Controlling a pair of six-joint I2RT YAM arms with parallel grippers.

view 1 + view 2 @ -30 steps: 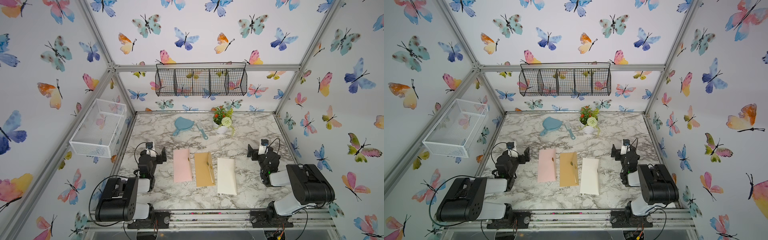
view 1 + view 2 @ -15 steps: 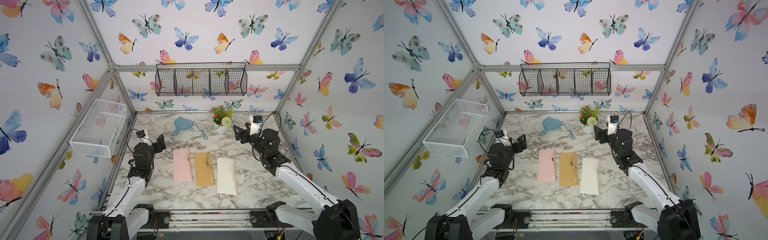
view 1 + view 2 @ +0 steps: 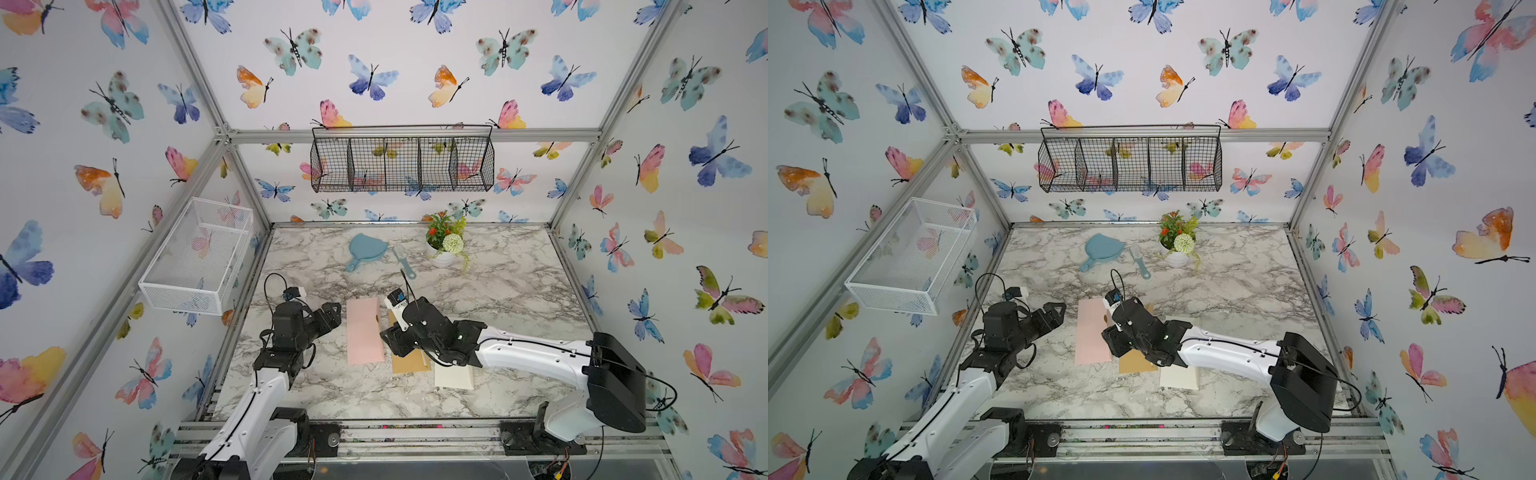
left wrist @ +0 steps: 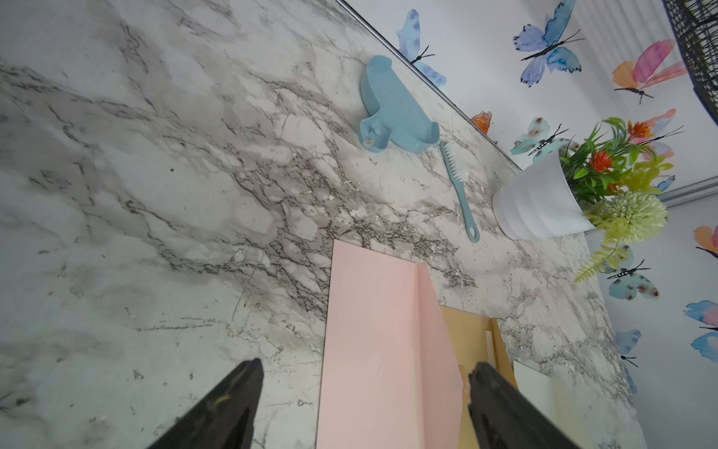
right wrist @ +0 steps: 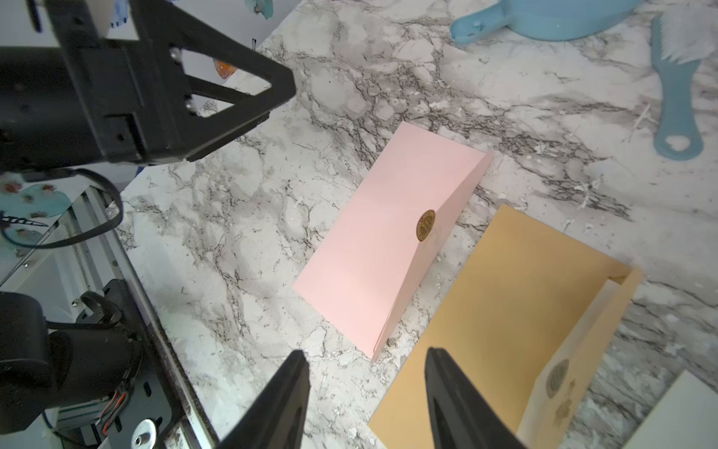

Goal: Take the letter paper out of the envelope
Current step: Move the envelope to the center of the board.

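Right pincer (image 5: 365, 352) open above the tan envelope (image 5: 505, 295), left pincer (image 4: 365, 363) open just left of the pink envelope (image 3: 363, 332).
Three envelopes lie in a row on the marble table (image 3: 519, 291): pink on the left, tan in the middle with its flap (image 5: 575, 342) lifted, the cream envelope (image 3: 453, 376) on the right. The right pincer's fingers stand apart and empty over the tan one's left edge; the left pincer, spread wide, holds nothing. The letter paper cannot be made out.
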